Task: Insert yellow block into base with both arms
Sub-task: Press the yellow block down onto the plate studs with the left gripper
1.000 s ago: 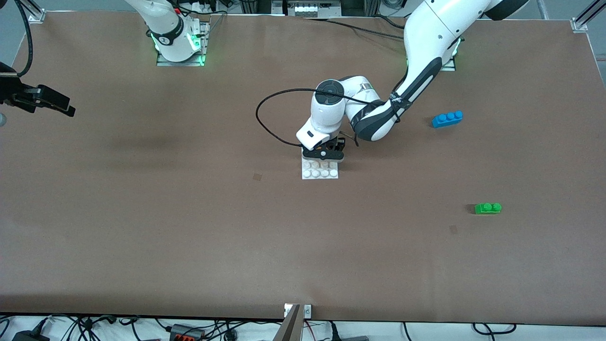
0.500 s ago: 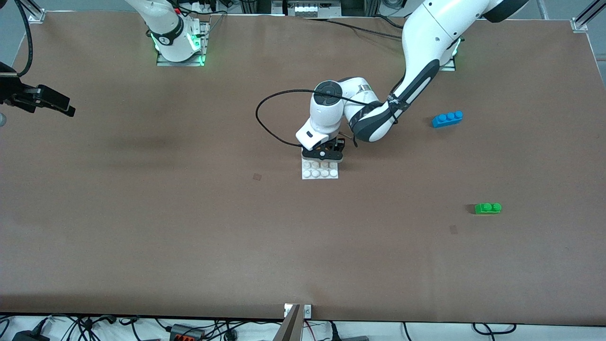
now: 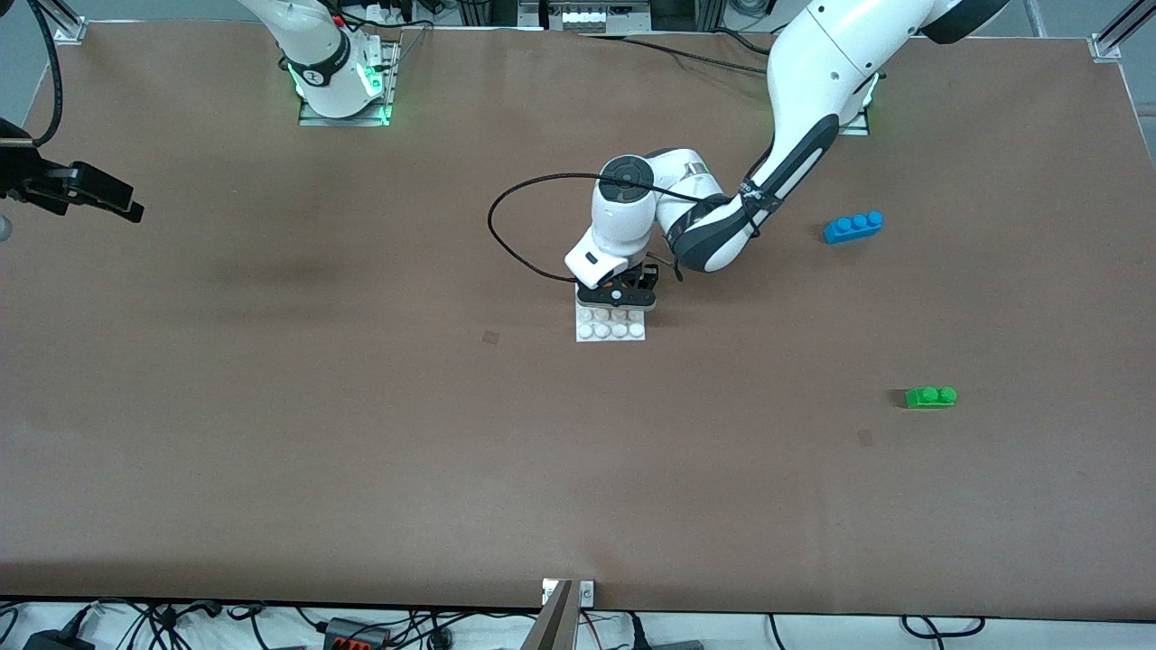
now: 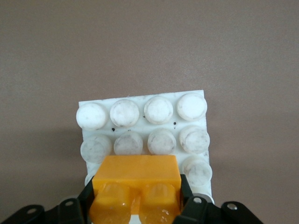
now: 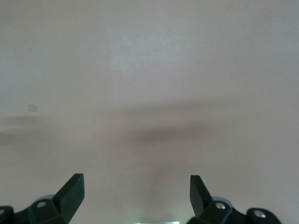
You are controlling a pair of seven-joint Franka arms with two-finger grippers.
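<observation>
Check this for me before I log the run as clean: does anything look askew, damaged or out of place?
Nothing stands out. The left gripper holds the yellow block square over the white base. The right gripper waits open over bare table. The blue brick and green brick sit upright toward the left arm's end.

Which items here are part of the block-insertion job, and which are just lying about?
In the job:
- yellow block, held in the left end effector over the base
- base
- right end effector, open, waiting at the right arm's end of the table

Lying about:
- blue brick
- green brick, nearer the front camera than the blue one
</observation>
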